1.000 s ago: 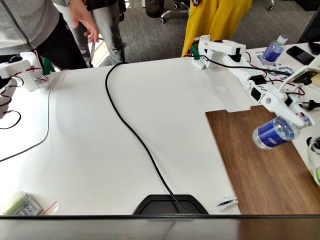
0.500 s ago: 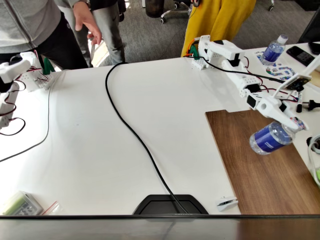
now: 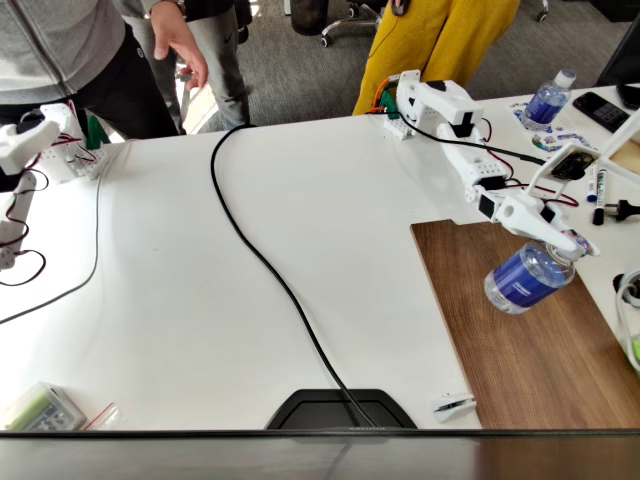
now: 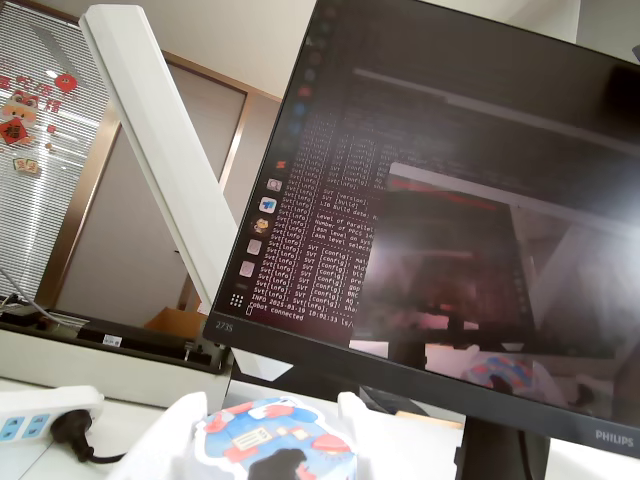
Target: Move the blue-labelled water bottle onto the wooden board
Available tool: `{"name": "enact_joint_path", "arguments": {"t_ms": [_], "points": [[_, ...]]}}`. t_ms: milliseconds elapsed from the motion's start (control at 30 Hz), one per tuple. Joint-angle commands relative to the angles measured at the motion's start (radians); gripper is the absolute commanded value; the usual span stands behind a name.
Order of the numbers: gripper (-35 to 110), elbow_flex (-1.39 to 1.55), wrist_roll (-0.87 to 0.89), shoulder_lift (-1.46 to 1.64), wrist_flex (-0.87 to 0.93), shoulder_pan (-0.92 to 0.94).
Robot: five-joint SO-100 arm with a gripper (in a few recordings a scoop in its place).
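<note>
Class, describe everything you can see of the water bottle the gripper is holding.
The bottle is small, squat and clear plastic, with a dark blue label band round its middle. It hangs tilted, its neck end up and to the right in the fixed view, where the white gripper grips it. Its base points down-left above the wooden board; whether it touches the board cannot be told.

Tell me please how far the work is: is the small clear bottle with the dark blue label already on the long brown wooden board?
Done: the white gripper is shut on the small clear blue-labelled water bottle, which hangs tilted above the long dark brown wooden board. In hand: carrying it above the board. Left: lower it, set it on the wood, open the jaws and withdraw.
</note>
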Motion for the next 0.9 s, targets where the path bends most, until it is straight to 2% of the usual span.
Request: {"name": "enact_joint_path", "arguments": {"t_ms": [0, 867], "points": [[0, -0.057, -0.021, 0.032, -0.051, -0.012], [0, -0.058, -0.003, -0.143, -0.067, 0.057]]}}
